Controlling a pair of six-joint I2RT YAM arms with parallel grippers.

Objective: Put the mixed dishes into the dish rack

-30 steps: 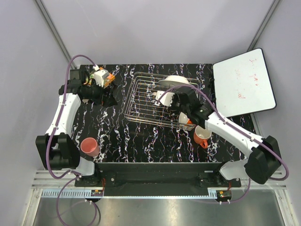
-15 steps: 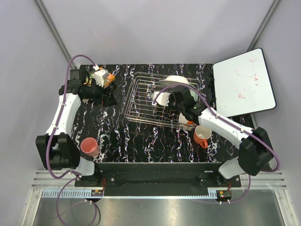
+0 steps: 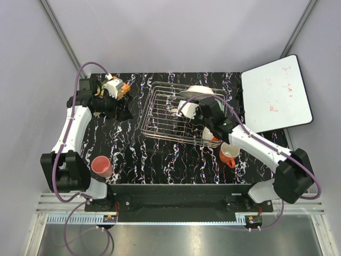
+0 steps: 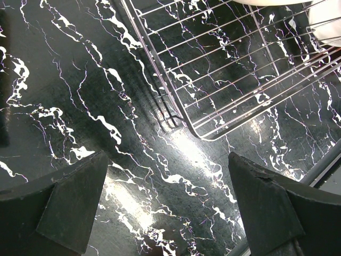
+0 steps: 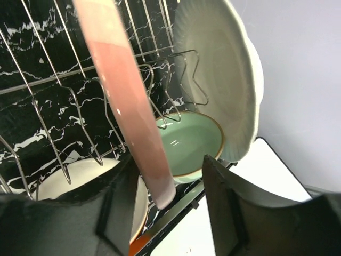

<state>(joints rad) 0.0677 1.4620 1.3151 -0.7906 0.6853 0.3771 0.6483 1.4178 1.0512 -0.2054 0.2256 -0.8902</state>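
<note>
We have just let go of the pink-cream plate (image 5: 130, 106) on edge, its rim still between the opening right fingers (image 5: 240, 213), in the dish rack (image 3: 160, 114) beside the upright white plate (image 5: 218, 80). The left fingers (image 4: 69, 197) are hanging open over the surface (image 4: 64, 106), farther away.

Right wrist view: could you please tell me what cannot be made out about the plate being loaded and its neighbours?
The pink-cream plate: edge-on and blurred in the right wrist view, face unseen, far end cut off by the top edge.
Its contact with the dish rack: too small to judge from the top view.
The cream bowl: partly hidden by the right hand in the wrist view, by the right arm from above.
</note>
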